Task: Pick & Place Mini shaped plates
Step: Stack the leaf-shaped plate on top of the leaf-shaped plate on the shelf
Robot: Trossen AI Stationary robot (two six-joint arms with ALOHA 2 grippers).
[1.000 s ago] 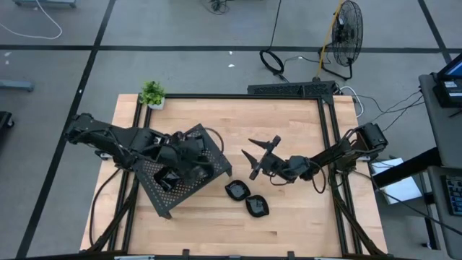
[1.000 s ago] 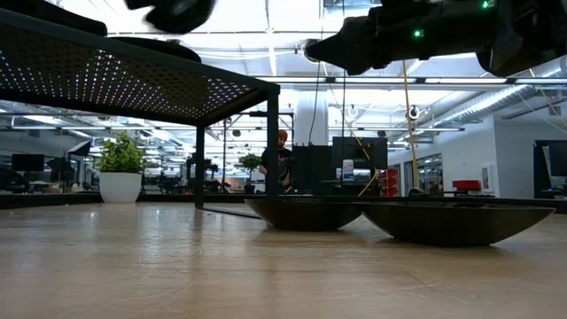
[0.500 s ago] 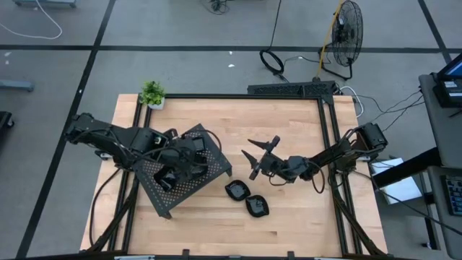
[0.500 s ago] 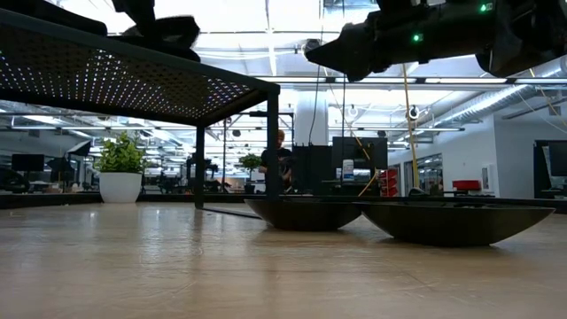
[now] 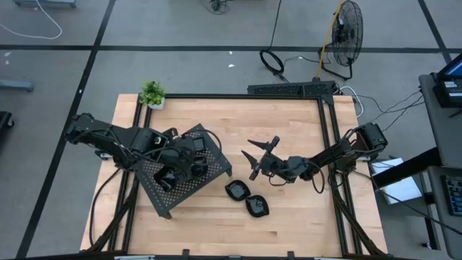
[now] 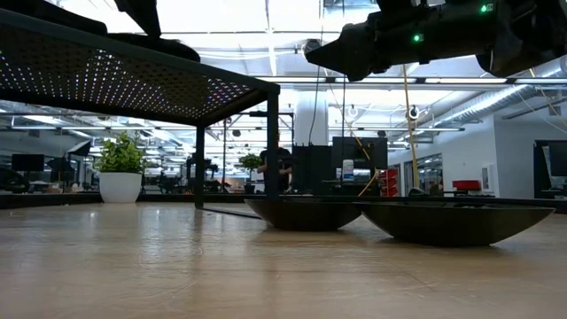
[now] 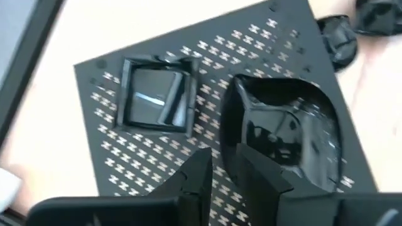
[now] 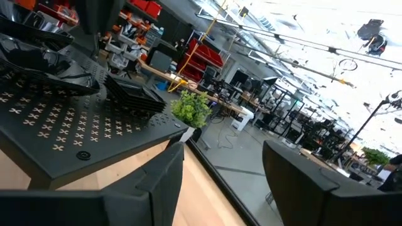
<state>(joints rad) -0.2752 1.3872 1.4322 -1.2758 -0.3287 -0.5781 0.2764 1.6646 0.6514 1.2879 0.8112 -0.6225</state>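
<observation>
Left wrist view, rounded plate (image 7: 282, 141) touching left claw (image 7: 227, 172)

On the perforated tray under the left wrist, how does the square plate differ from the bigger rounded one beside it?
Shape: the square plate has straight sides and sharp corners; the rounded plate is leaf-like, curved with a pointed end.
Size: the square plate looks smaller, the rounded plate covers more of the perforated tray.
Position: the rounded plate's rim lies right at the left gripper; the square plate sits apart from it.
Both are glossy black, shallow, and rest upright on the tray.
</observation>
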